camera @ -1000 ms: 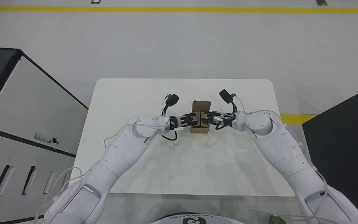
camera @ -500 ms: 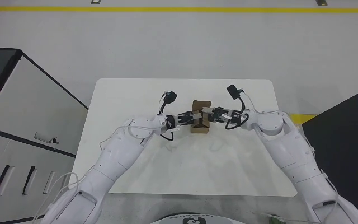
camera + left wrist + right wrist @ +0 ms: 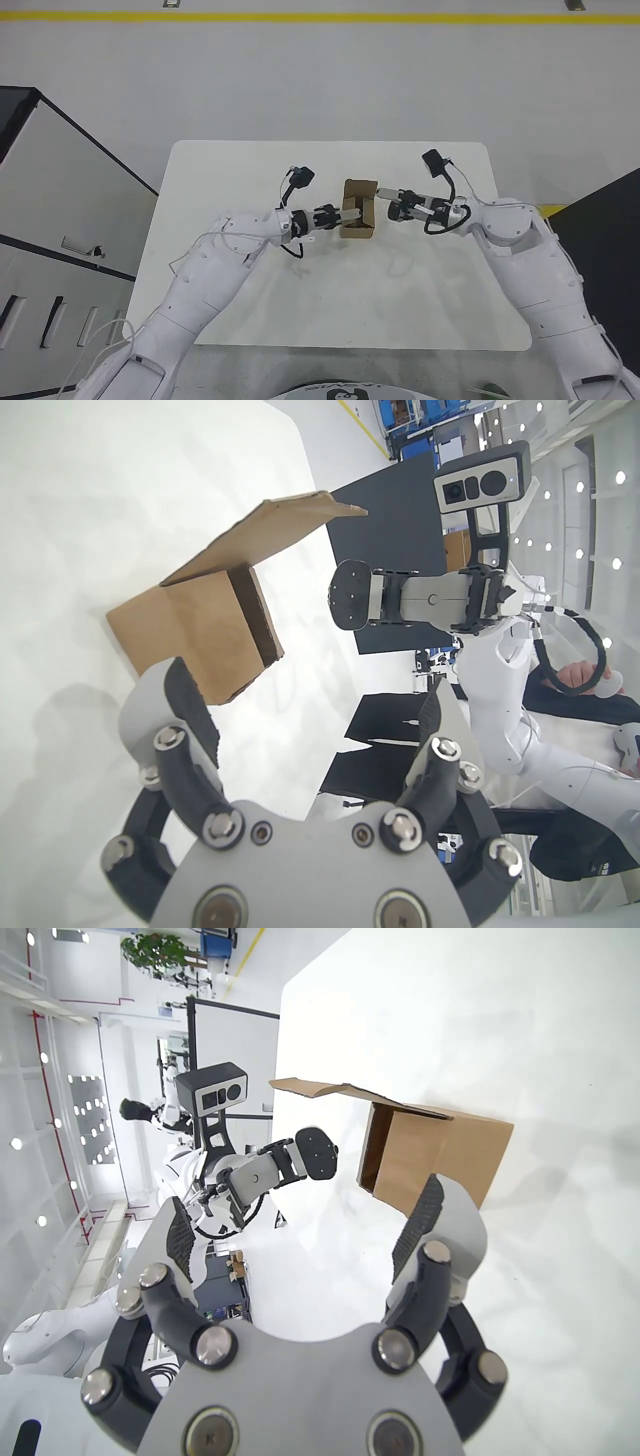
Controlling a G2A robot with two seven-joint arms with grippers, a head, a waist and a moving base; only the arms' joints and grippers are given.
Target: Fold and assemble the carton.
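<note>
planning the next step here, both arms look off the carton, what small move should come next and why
Probably bring the left gripper in to steady the carton at its side wall. It and the right gripper have jaws open and hold nothing, while one flap stands raised and the carton sits free on the table.

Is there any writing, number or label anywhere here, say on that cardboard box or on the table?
None can be read.
The cardboard box is plain brown on every side that shows, and the table bears no print.
Anything in the room behind is too small to read.
</note>
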